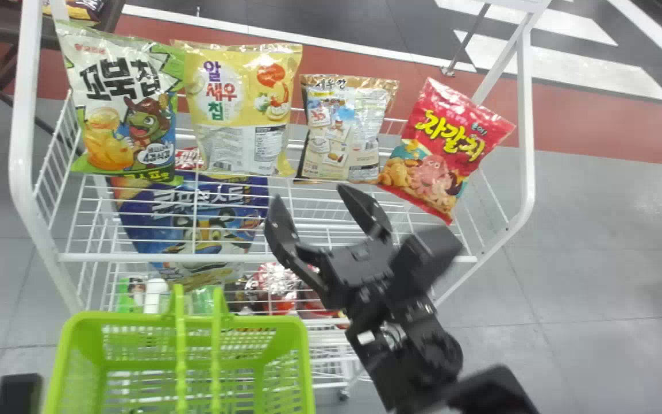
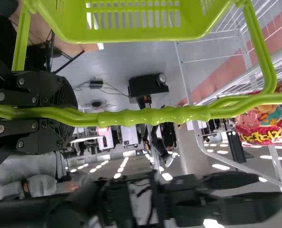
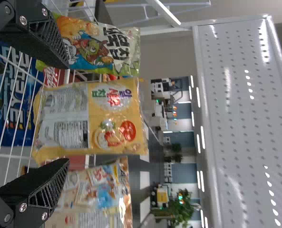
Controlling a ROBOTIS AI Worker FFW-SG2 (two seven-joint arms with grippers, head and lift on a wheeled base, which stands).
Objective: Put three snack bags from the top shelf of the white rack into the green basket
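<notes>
On the top shelf [image 1: 268,258] of the white rack [image 1: 528,132], one yellow snack bag [image 1: 239,109], likely next, stood upright, beyond and leftward of the right claw [image 1: 310,194], fingers apart, nearer than the left claw [image 2: 69,114], clamped on the basket handle [image 2: 155,115].

Four bags [image 1: 233,138] line the rack's top shelf [image 1: 112,257]; right gripper [image 1: 310,194], spread, over its front edge, basket [image 1: 303,351] near the front-left corner.

Snack bags [image 1: 239,109] on white rack [image 1: 308,259], green basket [image 1: 262,323]
</notes>
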